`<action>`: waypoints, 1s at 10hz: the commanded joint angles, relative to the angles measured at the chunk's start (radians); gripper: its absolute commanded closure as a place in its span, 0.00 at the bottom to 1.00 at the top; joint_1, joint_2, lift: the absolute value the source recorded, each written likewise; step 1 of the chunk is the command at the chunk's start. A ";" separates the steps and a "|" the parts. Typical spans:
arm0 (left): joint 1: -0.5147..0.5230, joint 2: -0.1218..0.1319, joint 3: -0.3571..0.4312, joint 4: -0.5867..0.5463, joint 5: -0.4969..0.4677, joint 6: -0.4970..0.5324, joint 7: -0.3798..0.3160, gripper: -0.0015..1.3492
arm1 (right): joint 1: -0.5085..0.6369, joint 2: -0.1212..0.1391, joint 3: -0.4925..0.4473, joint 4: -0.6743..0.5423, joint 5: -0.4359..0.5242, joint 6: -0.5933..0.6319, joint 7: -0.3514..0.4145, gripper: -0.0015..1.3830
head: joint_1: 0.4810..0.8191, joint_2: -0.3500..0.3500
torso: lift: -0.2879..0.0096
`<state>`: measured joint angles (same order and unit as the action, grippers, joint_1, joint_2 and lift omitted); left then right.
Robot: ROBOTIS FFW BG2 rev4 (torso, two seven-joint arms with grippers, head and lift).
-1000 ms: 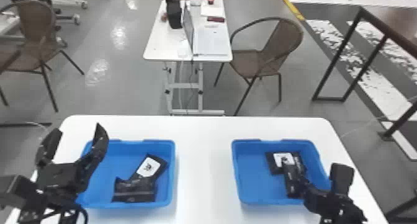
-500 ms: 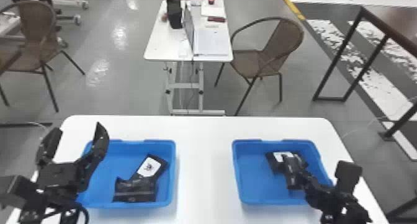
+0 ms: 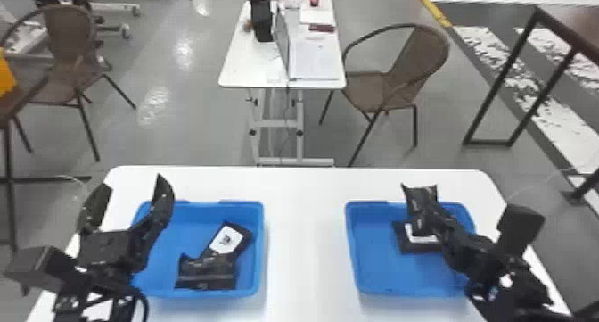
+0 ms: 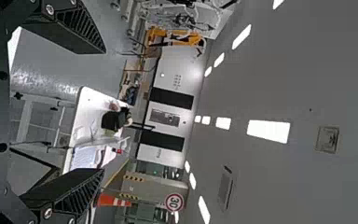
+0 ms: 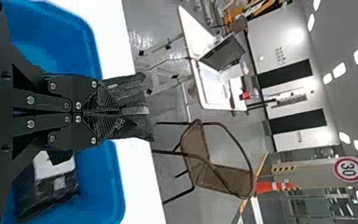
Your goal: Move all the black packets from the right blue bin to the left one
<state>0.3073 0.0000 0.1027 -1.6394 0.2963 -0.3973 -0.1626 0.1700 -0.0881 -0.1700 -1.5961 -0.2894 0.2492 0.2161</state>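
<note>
Up comes a black packet (image 3: 421, 203) in the head view, clear of where it sat low in the right bin (image 3: 387, 270) half a second ago! The right hand (image 3: 439, 220) has it pinched, its free end standing past the bin's far rim. It looks light and soft, a pouch that will flop rather than snap, and the shiny film could slip, so a grip across its middle would be the safer bet. Below it, another packet (image 3: 410, 245) with a white label lies flat; two more (image 3: 227, 238) (image 3: 207, 274) overlap in the left bin (image 3: 191, 227). The desk (image 3: 307, 241) is smooth and white, and beyond it come grey floor (image 3: 178, 138), a brown chair (image 3: 405, 76) and a far table (image 3: 254, 69).

Over to the left wrist view: the left hand (image 4: 103, 112) is parked by the left bin, fingers spread wide, nothing between them, ceiling lights (image 4: 269, 131) ahead.

And the right wrist view: fingers narrow, closed on the crinkled packet, which pokes out beyond the tips, creased and pliable. Plenty of pouch hangs free; a swing could nudge the rim.
</note>
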 commanded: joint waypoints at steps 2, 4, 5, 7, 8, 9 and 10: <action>-0.014 -0.003 -0.052 -0.033 0.172 0.141 0.000 0.09 | -0.055 -0.073 0.155 -0.021 -0.093 -0.008 0.016 0.92 | 0.63 0.51 | 0.97; -0.037 -0.003 -0.089 -0.059 0.241 0.213 -0.002 0.09 | -0.135 -0.096 0.262 0.001 -0.106 0.001 0.071 0.92 | 0.63 0.56 | 0.97; -0.044 0.018 -0.103 -0.060 0.241 0.216 -0.002 0.09 | -0.138 -0.096 0.280 -0.007 -0.093 0.001 0.077 0.92 | 0.63 0.59 | 0.97; -0.031 -0.003 -0.084 -0.060 0.233 0.219 -0.002 0.09 | -0.096 -0.084 0.251 -0.013 -0.054 -0.010 0.058 0.85 | 0.63 0.62 | 0.97; -0.022 -0.003 -0.066 -0.062 0.216 0.212 -0.002 0.09 | -0.058 -0.081 0.227 -0.030 -0.046 -0.016 0.020 0.43 | 0.63 0.61 | 0.97; -0.014 -0.003 -0.049 -0.063 0.195 0.199 -0.002 0.09 | -0.033 -0.081 0.201 -0.033 -0.025 -0.002 -0.006 0.05 | 0.63 0.60 | 0.97; -0.013 -0.003 -0.041 -0.063 0.182 0.192 -0.002 0.09 | -0.020 -0.081 0.175 -0.002 -0.027 0.016 -0.007 0.03 | 0.63 0.58 | 0.97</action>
<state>0.2926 0.0015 0.0558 -1.7019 0.4857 -0.2018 -0.1641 0.1411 -0.1688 0.0181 -1.6113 -0.3164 0.2562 0.2078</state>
